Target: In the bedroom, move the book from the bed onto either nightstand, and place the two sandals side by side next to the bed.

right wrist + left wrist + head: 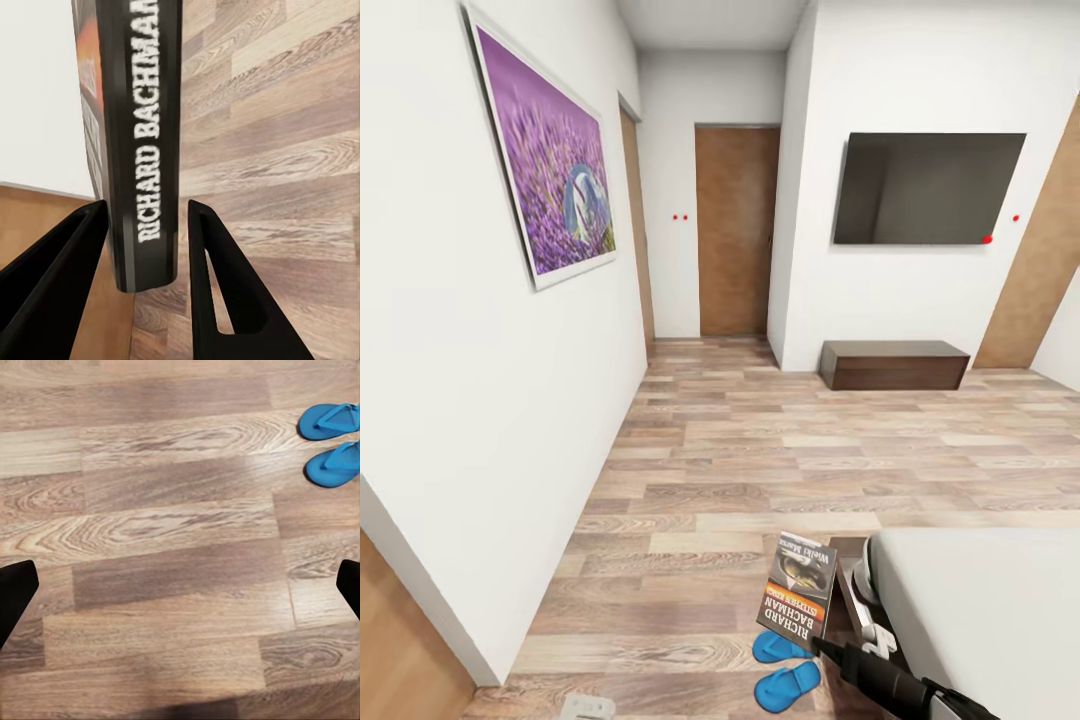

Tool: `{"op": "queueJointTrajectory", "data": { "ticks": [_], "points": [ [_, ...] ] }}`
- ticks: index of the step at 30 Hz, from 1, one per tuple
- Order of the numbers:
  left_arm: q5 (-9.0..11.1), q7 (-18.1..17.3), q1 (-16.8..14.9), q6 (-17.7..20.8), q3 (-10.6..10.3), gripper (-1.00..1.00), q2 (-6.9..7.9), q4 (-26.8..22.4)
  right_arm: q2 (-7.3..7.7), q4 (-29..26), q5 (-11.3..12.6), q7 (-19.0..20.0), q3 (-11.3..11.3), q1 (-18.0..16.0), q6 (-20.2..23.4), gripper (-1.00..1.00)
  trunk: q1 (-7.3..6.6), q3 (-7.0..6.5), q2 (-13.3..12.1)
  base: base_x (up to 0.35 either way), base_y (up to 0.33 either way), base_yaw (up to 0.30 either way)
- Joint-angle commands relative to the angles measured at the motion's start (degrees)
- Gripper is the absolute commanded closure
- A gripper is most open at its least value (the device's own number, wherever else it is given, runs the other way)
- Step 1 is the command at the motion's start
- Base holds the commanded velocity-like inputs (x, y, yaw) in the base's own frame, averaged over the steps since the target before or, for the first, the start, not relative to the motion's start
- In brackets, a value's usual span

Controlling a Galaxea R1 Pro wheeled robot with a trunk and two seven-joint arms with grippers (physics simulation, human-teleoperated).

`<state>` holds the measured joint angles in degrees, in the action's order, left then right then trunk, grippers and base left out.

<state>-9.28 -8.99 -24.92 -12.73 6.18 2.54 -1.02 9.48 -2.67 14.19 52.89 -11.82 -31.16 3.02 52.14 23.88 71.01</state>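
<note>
Head view: right gripper [828,643] at frame bottom, black arm rising from lower right, holding the book [797,588] up in the air just off the bed [980,610] corner. Cover faces the camera, lettering upside down. Dark brown item [847,590] pressed against the bed side, behind the book; may be the nightstand, can't confirm. Two blue sandals [785,665] on the plank floor [760,450] directly below the book, close together, near the bed side. Far from the bed: wall TV [928,188], low bench [895,364] under it, door [736,230], purple picture [545,150] on the left wall.

Left wrist view: left gripper's finger tips [16,592] at opposite frame edges w/ bare floor [165,555] between; jaws wide, holding nothing. Both sandals [334,442] nearby, roughly parallel, small gap.

Right wrist view: book spine [142,150] upright between the two black fingers [217,285]; jaws narrow, clamped on its lower end. "RICHARD BACHMAN" legible.

Step (judged): book-carry phase, book off the bed, not yet set down. Next needs: bring the book over a nightstand top, tip it flat, release.

View diffs: the head view gives bed-relative layout; the right wrist confirms the grip; the left wrist shows the sandal pairing more clearly.
</note>
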Motion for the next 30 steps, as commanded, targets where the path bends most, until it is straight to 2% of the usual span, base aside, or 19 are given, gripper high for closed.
{"op": "queueJointTrajectory", "data": {
  "ticks": [1,30],
  "points": [
    [-0.57,-0.15,-0.04,-0.19,0.5,-1.0,0.01,0.03,0.01,0.03,0.31,0.2,-0.05,-0.04,0.32,1.0,0.0,-0.03,0.04,0.0,0.0,0.0],
    [-0.57,-0.15,-0.04,-0.19,0.45,-1.0,0.01,0.05,-0.08,0.06,0.31,0.2,-0.05,-0.04,0.32,1.0,0.0,-2.69,0.04,0.0,0.0,0.0]
  ]
}}
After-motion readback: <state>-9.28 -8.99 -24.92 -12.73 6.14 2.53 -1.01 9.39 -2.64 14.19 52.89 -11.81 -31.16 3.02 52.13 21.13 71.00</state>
